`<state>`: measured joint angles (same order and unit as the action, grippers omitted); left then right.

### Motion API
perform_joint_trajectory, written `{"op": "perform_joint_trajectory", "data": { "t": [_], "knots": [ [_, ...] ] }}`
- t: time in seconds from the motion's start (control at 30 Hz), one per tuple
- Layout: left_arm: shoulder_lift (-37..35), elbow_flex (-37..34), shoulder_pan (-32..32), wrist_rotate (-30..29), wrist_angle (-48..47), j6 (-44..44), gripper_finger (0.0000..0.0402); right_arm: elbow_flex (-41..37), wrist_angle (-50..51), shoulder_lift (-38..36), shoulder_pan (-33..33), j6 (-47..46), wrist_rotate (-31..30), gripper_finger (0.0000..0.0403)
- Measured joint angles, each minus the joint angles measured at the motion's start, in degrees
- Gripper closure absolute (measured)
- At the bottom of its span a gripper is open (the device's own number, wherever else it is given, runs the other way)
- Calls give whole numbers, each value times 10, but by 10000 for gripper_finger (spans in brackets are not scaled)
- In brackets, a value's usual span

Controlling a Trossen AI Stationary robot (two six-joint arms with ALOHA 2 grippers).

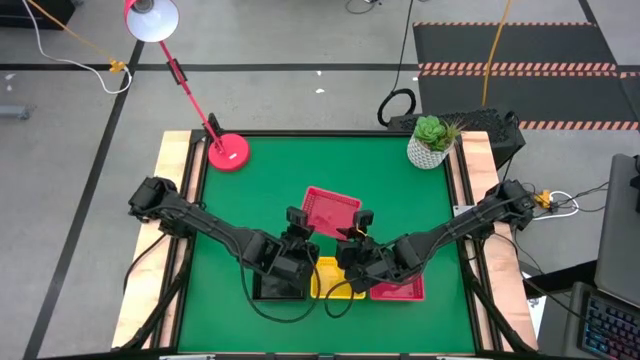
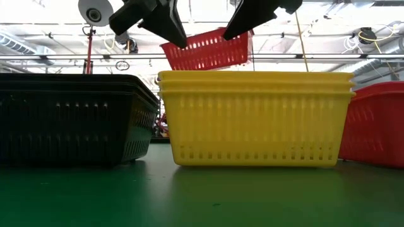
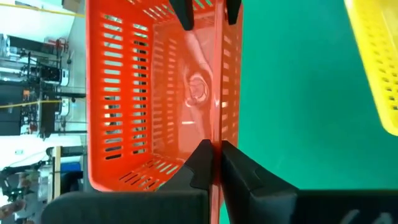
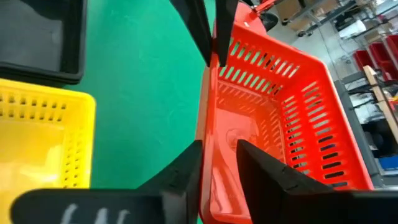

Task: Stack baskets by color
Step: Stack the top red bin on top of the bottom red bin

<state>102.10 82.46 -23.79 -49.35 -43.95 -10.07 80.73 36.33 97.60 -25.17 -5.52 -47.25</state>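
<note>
While both arms meet over the middle of the tabletop (image 1: 400, 190), I count one red basket (image 1: 331, 212) held tilted in the air just behind the yellow stack (image 2: 255, 116). The left gripper (image 3: 213, 163) has its fingers pinched shut on one long wall of that basket. The right gripper (image 4: 217, 163) straddles the same wall with its fingers either side of the rim, not fully closed. In the yellow stack I count three nested rims. A black stack (image 2: 72, 120) sits beside the yellow stack on one side, a red stack (image 2: 374, 126) on the other; I cannot count either. Green covers the tabletop. One pink lamp (image 1: 228, 152) and one potted plant (image 1: 431, 141) stand at the far corners, well behind the yellow stack, with grey floor beyond.
</note>
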Motion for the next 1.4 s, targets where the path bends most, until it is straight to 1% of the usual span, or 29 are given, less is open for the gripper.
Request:
{"op": "perform_joint_trajectory", "data": {
  "t": [0.17,0.3,0.4,0.53,0.63,0.83,0.9,1.0,1.23,1.4],
  "knots": [
    [0,0,0,0,8,-8,394,0,1,0,1,1,10,338],
    [0,0,0,0,11,-8,381,0,6,0,1,2,11,368],
    [0,0,0,0,13,-7,380,0,14,0,1,2,13,391],
    [0,0,0,16,20,-2,381,0,19,0,1,1,25,393],
    [0,0,-3,32,41,-4,352,-1,22,0,0,1,29,392],
    [-9,0,-16,25,67,3,252,-1,32,0,1,2,45,397],
    [-18,0,-23,25,66,19,228,-1,38,0,-1,2,45,397],
    [-41,0,-35,28,44,59,208,-1,48,-5,-11,1,50,397],
    [-98,1,-48,29,-61,200,202,-1,67,-44,-34,-26,114,397],
    [-120,0,-52,28,-130,290,202,-1,75,-73,-69,-48,115,397]
  ]
}}
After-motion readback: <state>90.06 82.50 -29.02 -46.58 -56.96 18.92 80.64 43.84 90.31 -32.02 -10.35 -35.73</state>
